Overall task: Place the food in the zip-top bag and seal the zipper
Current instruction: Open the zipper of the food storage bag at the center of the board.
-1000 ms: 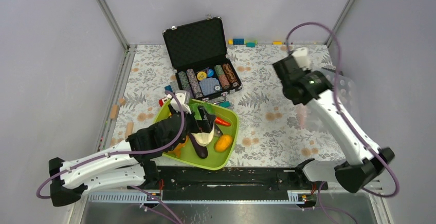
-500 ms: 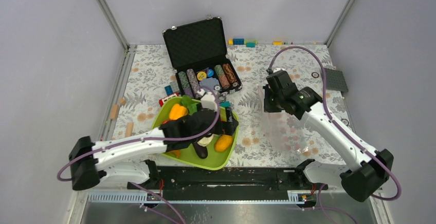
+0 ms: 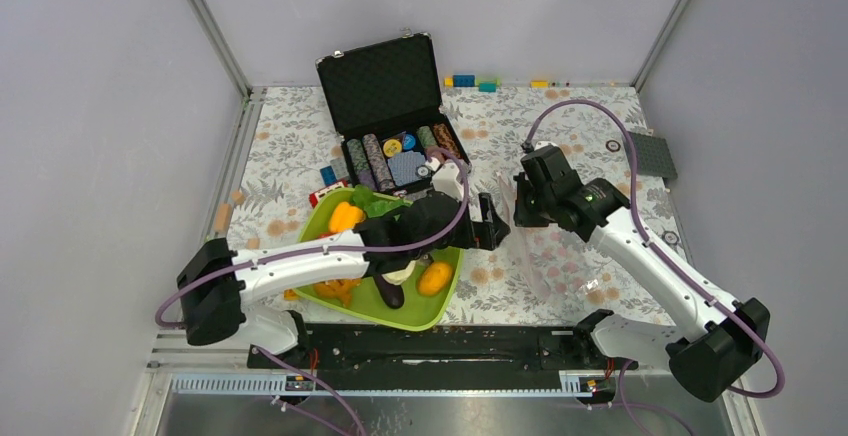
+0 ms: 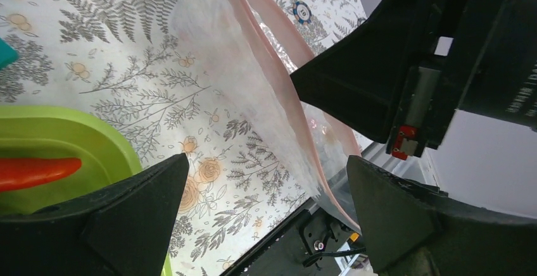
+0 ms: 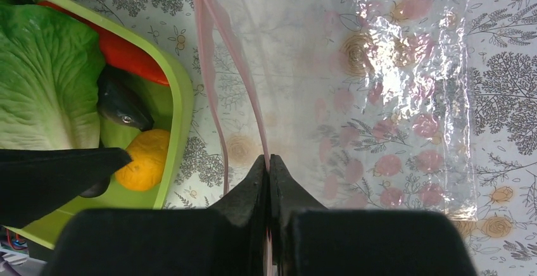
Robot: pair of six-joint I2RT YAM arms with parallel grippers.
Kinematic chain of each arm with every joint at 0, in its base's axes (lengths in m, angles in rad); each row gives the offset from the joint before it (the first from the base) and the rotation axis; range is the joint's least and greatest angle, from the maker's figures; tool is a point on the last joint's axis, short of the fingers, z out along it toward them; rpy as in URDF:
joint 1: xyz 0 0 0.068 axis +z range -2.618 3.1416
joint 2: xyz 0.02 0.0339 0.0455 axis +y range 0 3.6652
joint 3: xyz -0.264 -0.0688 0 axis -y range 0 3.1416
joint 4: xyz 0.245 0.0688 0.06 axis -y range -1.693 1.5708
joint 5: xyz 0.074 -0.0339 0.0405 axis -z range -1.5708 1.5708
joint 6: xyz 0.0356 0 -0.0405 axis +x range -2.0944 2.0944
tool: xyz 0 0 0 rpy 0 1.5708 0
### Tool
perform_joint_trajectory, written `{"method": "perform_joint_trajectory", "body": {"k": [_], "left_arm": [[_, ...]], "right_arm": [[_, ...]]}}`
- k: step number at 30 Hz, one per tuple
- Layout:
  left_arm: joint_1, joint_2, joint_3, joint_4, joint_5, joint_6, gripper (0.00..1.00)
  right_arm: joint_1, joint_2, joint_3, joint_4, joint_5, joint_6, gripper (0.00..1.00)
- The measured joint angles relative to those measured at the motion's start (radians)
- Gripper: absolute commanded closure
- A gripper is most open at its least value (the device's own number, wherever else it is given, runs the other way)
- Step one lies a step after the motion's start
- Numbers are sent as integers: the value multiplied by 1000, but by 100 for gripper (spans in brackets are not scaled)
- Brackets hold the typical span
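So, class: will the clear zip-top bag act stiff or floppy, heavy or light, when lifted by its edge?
Probably floppy: the zip-top bag crinkles and sags away from where the right gripper pinches its zipper. Likely very light, since one pinch holds that edge up. Its glossy film may be slippery, so it could slide when pushed.

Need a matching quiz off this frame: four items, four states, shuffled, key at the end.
Items
1. left gripper
2. right gripper
3. lettuce
4. chip case

States
A. lying in the green tray
B. jaws wide open
C. lid up
D. shut on the zipper

Pairs: 1-B, 2-D, 3-A, 4-C
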Motion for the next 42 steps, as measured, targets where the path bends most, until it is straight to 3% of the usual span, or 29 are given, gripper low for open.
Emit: {"method": "perform_joint_trajectory", "body": {"k": [7, 18, 27, 30, 35, 42], "left_arm": [[0, 101, 48, 11, 38, -23, 7], [0, 193, 122, -21, 45, -31, 40], [3, 205, 123, -82, 11, -56, 98], [9, 205, 123, -132, -35, -70, 100], [51, 179, 81, -197, -90, -109, 100], [71, 13, -33, -113, -87, -161, 100]], "right_arm": [[6, -24, -2, 13, -6, 18, 100], [10, -83, -15, 23, -39, 45, 100], [11, -130, -20, 8, -92, -4, 100], [12, -123, -14, -46, -51, -51, 100], [13, -111, 19, -168, 149, -103, 99], [43, -99, 81, -193, 277, -93, 89]]}}
